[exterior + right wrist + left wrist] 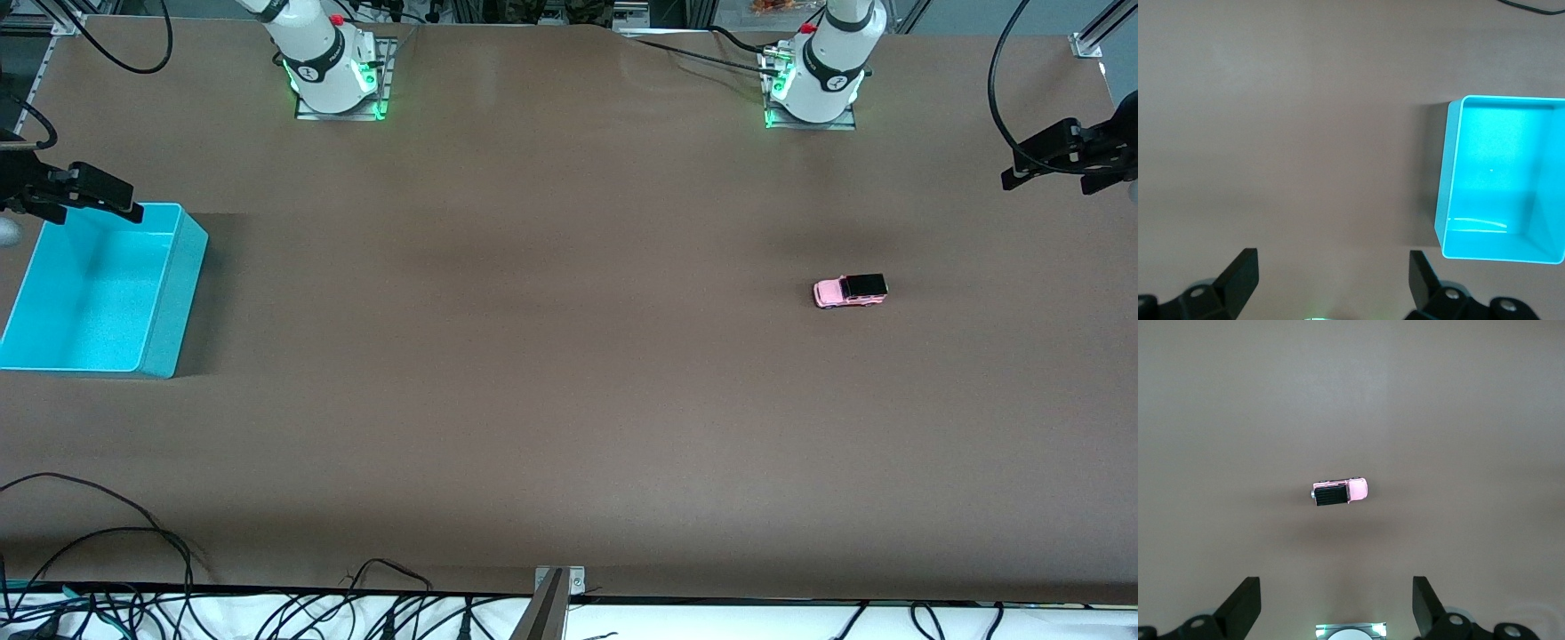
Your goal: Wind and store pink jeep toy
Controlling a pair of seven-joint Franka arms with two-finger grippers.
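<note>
The pink jeep toy (850, 291) stands on the brown table toward the left arm's end, its black roof up. In the left wrist view the pink jeep toy (1340, 492) lies far below my left gripper (1336, 587), which hangs high over the table, open and holding nothing. A turquoise bin (182, 293) with nothing in it sits at the right arm's end. My right gripper (1331, 259) hangs high over bare table beside the turquoise bin (1451, 167), open with nothing between its fingers. Both grippers show in the front view.
Both arm bases (333, 71) (813, 80) stand along the table's edge farthest from the front camera. My black grippers (89, 191) (1067, 151) reach in at both ends, one over the bin's corner. Cables (133, 604) and a metal post (551, 604) line the nearest edge.
</note>
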